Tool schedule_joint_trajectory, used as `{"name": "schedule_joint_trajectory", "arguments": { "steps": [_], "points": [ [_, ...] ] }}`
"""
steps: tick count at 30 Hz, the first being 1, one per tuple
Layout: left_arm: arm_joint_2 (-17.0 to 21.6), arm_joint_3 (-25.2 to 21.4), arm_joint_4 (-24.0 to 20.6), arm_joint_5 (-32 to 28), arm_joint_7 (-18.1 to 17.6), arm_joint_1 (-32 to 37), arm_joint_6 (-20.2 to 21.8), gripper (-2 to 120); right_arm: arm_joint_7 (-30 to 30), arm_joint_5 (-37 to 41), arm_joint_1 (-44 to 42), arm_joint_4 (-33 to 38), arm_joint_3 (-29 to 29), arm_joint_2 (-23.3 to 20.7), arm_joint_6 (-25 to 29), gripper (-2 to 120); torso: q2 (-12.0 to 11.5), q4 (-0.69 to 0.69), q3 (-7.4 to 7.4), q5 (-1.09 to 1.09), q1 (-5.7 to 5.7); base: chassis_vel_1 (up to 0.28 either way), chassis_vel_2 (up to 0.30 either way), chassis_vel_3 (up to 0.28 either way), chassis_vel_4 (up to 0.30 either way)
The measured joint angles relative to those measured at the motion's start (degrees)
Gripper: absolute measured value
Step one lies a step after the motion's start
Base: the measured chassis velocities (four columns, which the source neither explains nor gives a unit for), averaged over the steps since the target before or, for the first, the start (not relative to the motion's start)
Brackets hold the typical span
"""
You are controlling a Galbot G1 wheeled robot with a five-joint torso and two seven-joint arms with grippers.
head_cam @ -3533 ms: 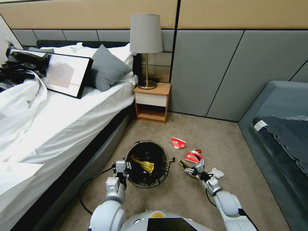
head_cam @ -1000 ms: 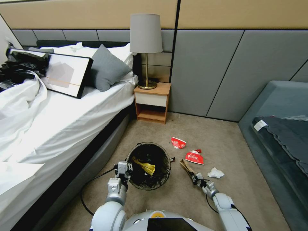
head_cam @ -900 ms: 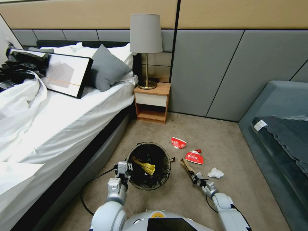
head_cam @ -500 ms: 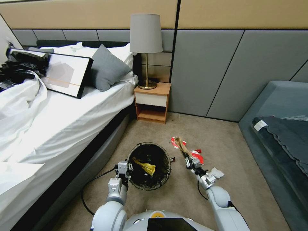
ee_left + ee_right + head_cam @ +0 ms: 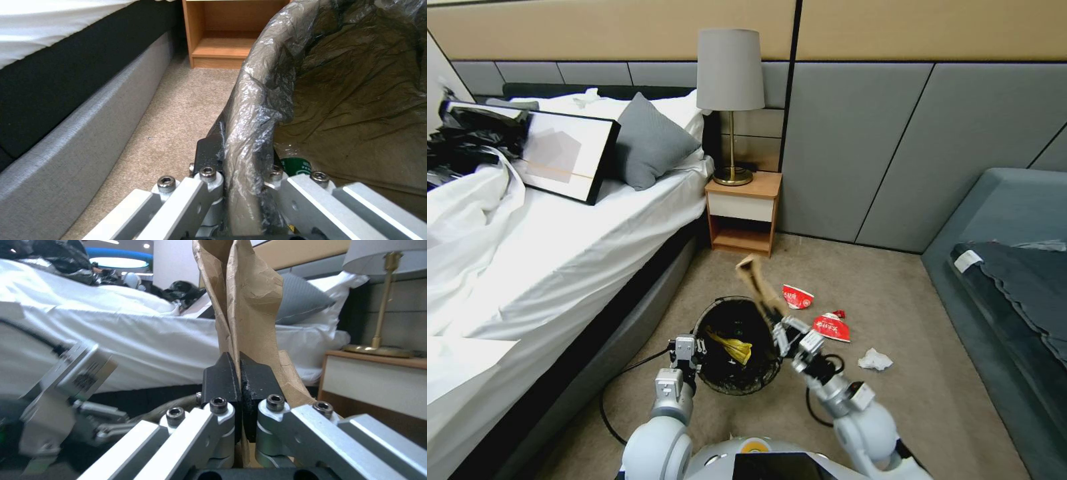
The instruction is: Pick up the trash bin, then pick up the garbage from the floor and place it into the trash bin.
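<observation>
- since half a second ago, the paper bag (image 5: 758,283) has been carried by the right pincer (image 5: 784,331) from over the floor litter to the bin's (image 5: 740,380) far right rim; the bin itself has hardly shifted.
- the right pincer is closed on the bag's lower end, which stands up above the black pads (image 5: 231,376), not yet released.
- the left pincer (image 5: 684,349) is clamped on the bin's near left rim, over the liner (image 5: 258,100); the bin is judged already picked up, or at least held.
- done: one yellow wrapper (image 5: 728,344) and a green-labelled item (image 5: 297,166) lie inside the bin.
- left on the carpet (image 5: 894,293), right of the bin: two red-and-white wrappers (image 5: 798,297) (image 5: 831,327) and one white tissue (image 5: 875,360).
- count: one bin, two pieces inside, one in transit, three still on the floor; roughly half done by this judgement.
</observation>
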Motion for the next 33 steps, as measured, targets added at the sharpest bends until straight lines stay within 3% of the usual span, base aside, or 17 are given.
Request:
{"name": "schedule_joint_trajectory", "arguments": {
  "steps": [22,26,27,33],
  "points": [
    [-0.1,1.0,-0.7,0.4,0.0,0.1,0.1,2,1.0,-2.4,2.7,-10.5,-0.6,1.4,0.6,1,0.0,0.00,0.00,0.00,0.00,0.000,0.000,0.000,0.000],
    [-0.1,0.8,-0.8,0.3,0.0,0.1,0.1,2,1.3,-3.1,2.3,-10.7,-0.6,1.5,1.1,14,0.0,0.00,0.00,0.00,0.00,0.000,0.000,0.000,0.000],
    [-0.2,0.6,-0.8,0.3,0.0,0.1,0.1,2,1.3,-3.4,2.0,-10.9,-0.6,1.6,1.5,22,0.0,0.00,0.00,0.00,0.00,0.000,0.000,0.000,0.000],
    [-0.2,0.4,-0.8,0.2,0.1,-0.1,0.1,2,1.3,-3.7,1.6,-11.3,-0.6,1.7,2.1,36,0.0,0.00,0.00,0.00,0.00,0.000,0.000,0.000,0.000]
  ]
}}
